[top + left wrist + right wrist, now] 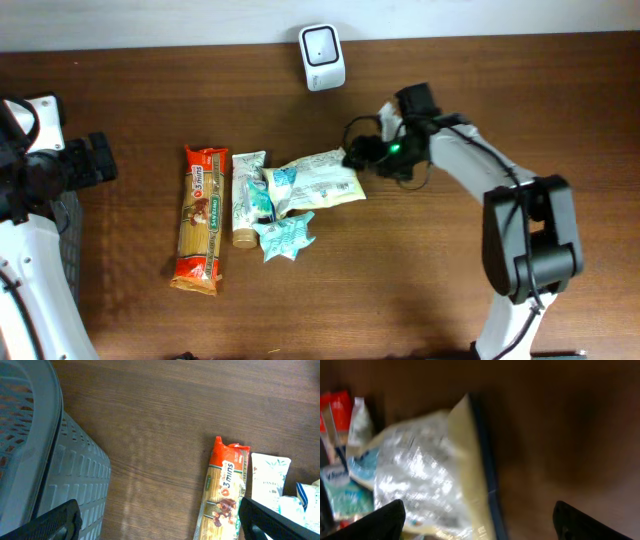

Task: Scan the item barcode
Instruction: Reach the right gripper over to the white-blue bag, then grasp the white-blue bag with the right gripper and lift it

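Closest in, the right hand (479, 510) hangs with its fingers spread wide, pinching nothing, just over the edge of a shiny cream pouch (430, 475). That pouch lies flat in the middle of the worktop (400, 300), touching a blue sachet (285, 237) and a white tube (246, 195), with an orange pasta packet (200, 220) alongside. Over at the left, the left hand (160, 510) is spread and empty beside a grey basket (40, 460). Farthest back stands the white scanner (322, 57).

Brown wood-grain counter (380, 290). White scanner (322, 57) stands at the far edge. Mid-counter cluster: pasta packet (201, 220) leftmost, white tube pouch (246, 195) just beside it, cream pouch (318, 178) to its right, small teal packet (285, 237) nearer. Grey basket (45, 460) at left edge.
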Controlling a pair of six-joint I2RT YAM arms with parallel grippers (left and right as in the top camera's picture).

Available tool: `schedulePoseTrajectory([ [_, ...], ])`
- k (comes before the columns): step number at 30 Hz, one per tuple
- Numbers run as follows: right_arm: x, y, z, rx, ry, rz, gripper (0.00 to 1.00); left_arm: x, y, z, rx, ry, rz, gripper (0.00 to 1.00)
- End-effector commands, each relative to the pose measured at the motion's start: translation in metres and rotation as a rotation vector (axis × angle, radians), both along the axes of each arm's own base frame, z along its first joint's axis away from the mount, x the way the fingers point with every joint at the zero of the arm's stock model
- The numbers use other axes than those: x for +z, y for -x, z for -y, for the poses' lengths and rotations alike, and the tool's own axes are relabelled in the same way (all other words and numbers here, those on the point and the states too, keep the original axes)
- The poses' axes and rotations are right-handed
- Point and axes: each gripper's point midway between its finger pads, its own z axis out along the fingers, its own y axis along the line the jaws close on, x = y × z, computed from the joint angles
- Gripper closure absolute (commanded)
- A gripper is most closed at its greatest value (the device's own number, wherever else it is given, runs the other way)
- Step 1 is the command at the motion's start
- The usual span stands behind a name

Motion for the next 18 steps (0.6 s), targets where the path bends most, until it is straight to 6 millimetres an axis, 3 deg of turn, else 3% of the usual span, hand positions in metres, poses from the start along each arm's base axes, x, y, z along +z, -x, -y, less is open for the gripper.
schedulePoseTrajectory([
  [1,0.023,-0.012,-0.011,0.072,-0.077,0.076,0.12,0.002,0.0,0.001,-0.015,-0.013,0.003,0.01],
  [3,0.053,-0.019,-0.041,0.138,-0.11,0.136,0.15,0.002,0.0,0.001,-0.015,-0.013,0.003,0.01],
  [5,0.082,-0.02,-0.086,0.219,-0.099,0.23,0.18,0.002,0.0,0.001,-0.015,-0.013,0.003,0.01],
  [6,0.087,-0.019,-0.102,0.235,-0.071,0.263,0.18,0.002,0.0,0.001,-0.015,-0.013,0.003,0.01],
  [8,0.084,-0.009,-0.132,0.234,-0.029,0.274,0.18,0.002,0.0,0.001,-0.015,-0.013,0.003,0.01],
  [11,0.057,0.022,-0.17,0.255,-0.013,0.178,0.18,0.002,0.0,0.001,-0.014,-0.013,0.003,0.01],
  [14,0.028,0.049,-0.187,0.277,0.002,0.065,0.18,0.002,0.0,0.001,-0.014,-0.013,0.003,0.01],
  [18,0.019,0.065,-0.195,0.312,0.013,0.034,0.18,0.002,0.0,0.001,-0.015,-0.013,0.003,0.01],
])
